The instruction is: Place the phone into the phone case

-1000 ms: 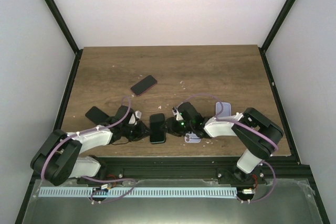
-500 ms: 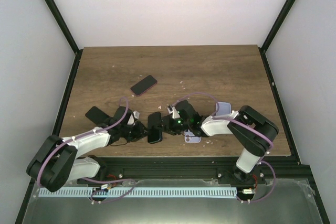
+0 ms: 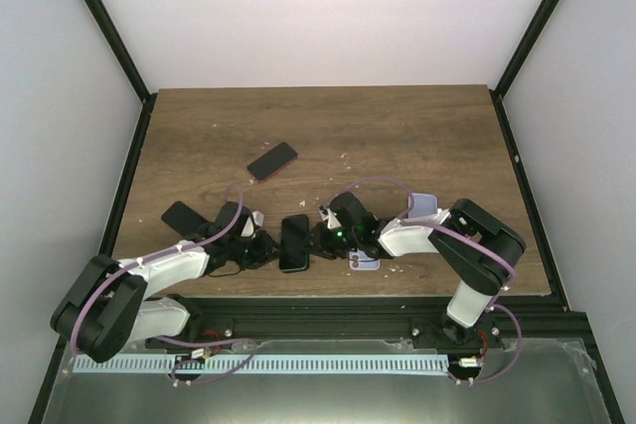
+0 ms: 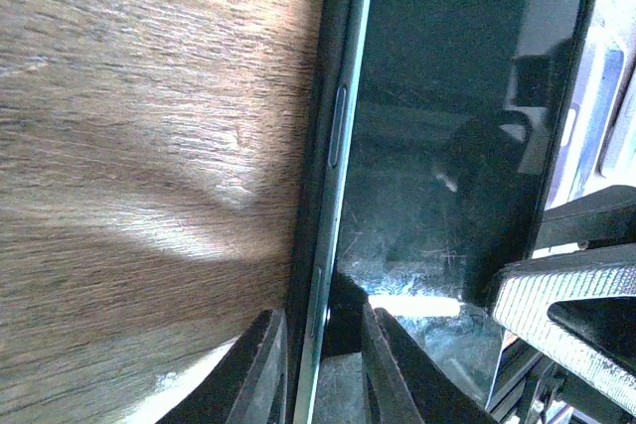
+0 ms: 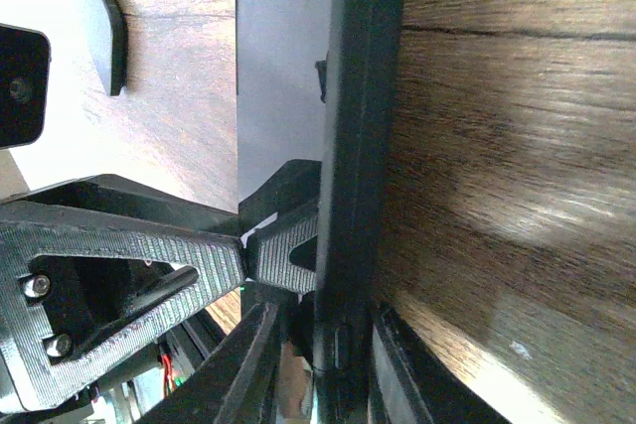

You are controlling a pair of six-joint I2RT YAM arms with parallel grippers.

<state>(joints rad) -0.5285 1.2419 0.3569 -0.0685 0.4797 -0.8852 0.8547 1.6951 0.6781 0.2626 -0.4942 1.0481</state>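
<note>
A black phone (image 3: 294, 242) lies near the table's front edge, between my two grippers. My left gripper (image 3: 264, 247) is shut on its left long edge. In the left wrist view the gripper (image 4: 316, 320) straddles the silver side of the phone (image 4: 447, 166), and a black case rim (image 4: 310, 196) runs along it. My right gripper (image 3: 320, 239) is closing on the right long edge. In the right wrist view the gripper (image 5: 323, 317) straddles the black-cased edge (image 5: 363, 146). I cannot tell how far the phone sits in the case.
A second dark phone (image 3: 272, 160) lies farther back on the wooden table (image 3: 397, 136). A flat black piece (image 3: 182, 216) lies left of my left arm. A lilac case (image 3: 422, 207) and a small lilac piece (image 3: 364, 262) lie by my right arm.
The phone and both grippers have shifted a little to the left, then slightly back. My left grip stayed on the phone; my right gripper had loosened and is closing on it again.
</note>
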